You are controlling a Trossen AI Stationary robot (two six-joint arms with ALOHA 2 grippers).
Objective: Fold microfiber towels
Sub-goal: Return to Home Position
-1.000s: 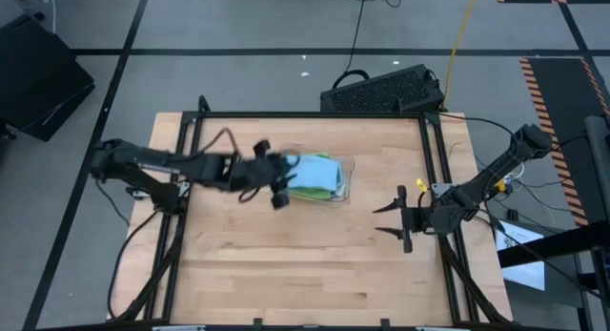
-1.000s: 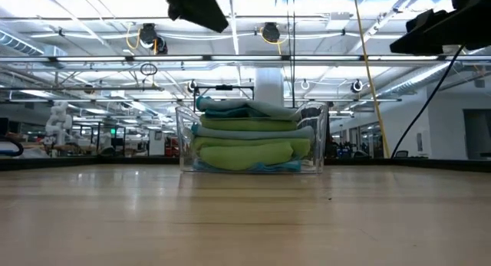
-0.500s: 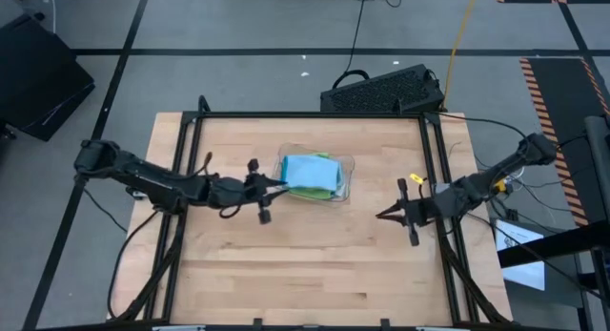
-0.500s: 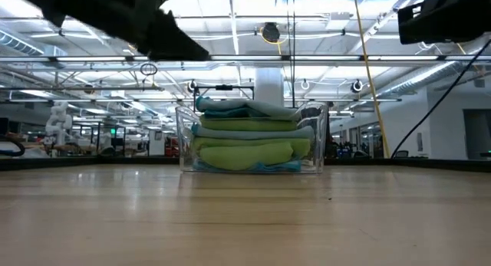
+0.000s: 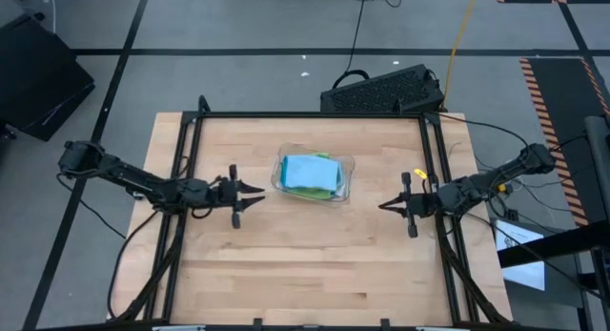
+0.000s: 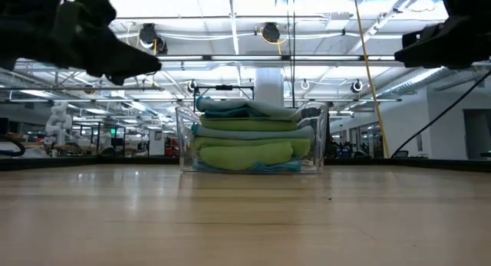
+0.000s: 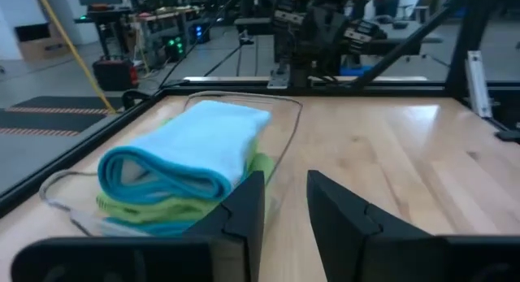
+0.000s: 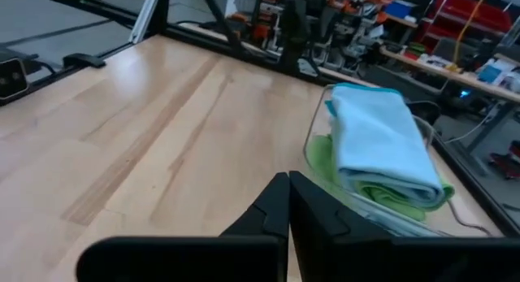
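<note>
A stack of folded microfiber towels (image 5: 311, 175) lies in a clear plastic tray (image 5: 347, 167) at the middle of the table, a little toward the far edge. The top towel is light blue (image 7: 191, 148), with lime green ones (image 6: 245, 152) under it. My left gripper (image 5: 257, 194) hovers to the left of the tray, pointing at it. It is open, and nothing is between its fingers (image 7: 248, 209). My right gripper (image 5: 383, 206) hovers to the right of the tray, shut and pointing at it (image 8: 288, 202). Neither touches the tray or the towels.
A black frame (image 5: 315, 114) runs along the table's edges. A black case (image 5: 381, 91) lies on the floor beyond the far edge. Bare wood (image 5: 305, 264) spreads between the tray and the near edge.
My left gripper has drawn back from over the tray toward the table's left edge, sinking and tipping up from a downward slant to nearly level. My right gripper has shut its wide-open fingers and swung slightly toward the far edge. The towels and tray have stayed put.
</note>
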